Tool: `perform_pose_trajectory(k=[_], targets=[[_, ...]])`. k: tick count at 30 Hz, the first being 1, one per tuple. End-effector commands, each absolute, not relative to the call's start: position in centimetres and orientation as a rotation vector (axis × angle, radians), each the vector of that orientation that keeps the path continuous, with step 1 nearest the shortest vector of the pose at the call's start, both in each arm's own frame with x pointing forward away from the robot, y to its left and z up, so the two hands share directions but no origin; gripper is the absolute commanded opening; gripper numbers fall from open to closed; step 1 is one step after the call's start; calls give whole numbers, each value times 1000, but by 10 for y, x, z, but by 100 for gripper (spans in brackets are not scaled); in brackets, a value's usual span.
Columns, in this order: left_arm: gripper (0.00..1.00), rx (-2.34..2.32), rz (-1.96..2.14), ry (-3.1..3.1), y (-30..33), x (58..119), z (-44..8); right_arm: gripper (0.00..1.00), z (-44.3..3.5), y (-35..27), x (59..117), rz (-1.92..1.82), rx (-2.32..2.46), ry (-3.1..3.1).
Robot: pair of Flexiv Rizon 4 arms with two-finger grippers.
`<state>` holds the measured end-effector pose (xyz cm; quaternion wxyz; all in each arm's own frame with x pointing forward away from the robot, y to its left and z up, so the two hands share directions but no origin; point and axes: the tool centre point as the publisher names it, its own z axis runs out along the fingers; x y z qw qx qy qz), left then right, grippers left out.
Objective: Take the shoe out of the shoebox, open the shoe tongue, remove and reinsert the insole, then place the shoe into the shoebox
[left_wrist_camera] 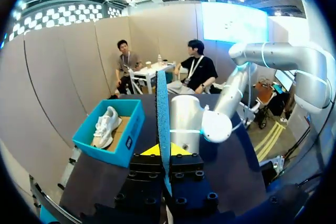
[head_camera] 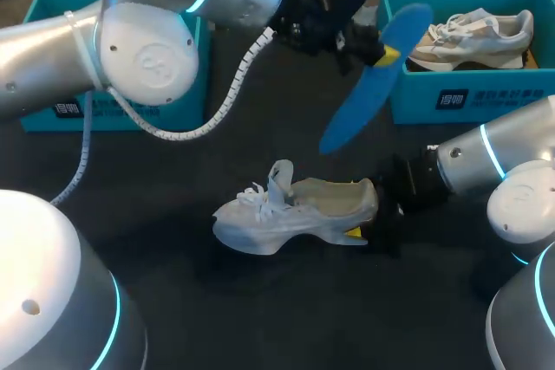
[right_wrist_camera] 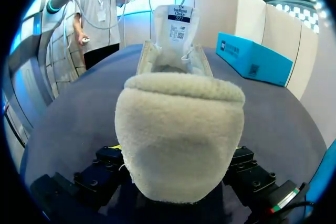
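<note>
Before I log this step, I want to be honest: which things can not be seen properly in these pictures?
Head view: inside of the left shoebox, covered by the left arm.
Right wrist view: toe of the shoe, behind its own heel and tongue.
Left wrist view: face of the insole, seen only edge-on.

We see soft, even light that comes from above. On the dark table the white shoe throws only a faint shadow under its sole. The silver shell of our left arm carries pale glare. In the right wrist view the shoe is brightly lit.
</note>
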<state>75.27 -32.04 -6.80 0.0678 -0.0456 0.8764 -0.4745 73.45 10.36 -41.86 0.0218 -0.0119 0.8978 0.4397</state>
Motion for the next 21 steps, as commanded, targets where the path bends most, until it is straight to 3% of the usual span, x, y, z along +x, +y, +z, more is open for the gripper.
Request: perform_pose_trajectory(k=[1,21], targets=[[0,-179,-1374,2619,-336,753,-67,0,-418,105,734,1358,-37,2782],[0,-269,-1396,2696,-333,756,-62,0,-418,105,734,1358,-37,2782]])
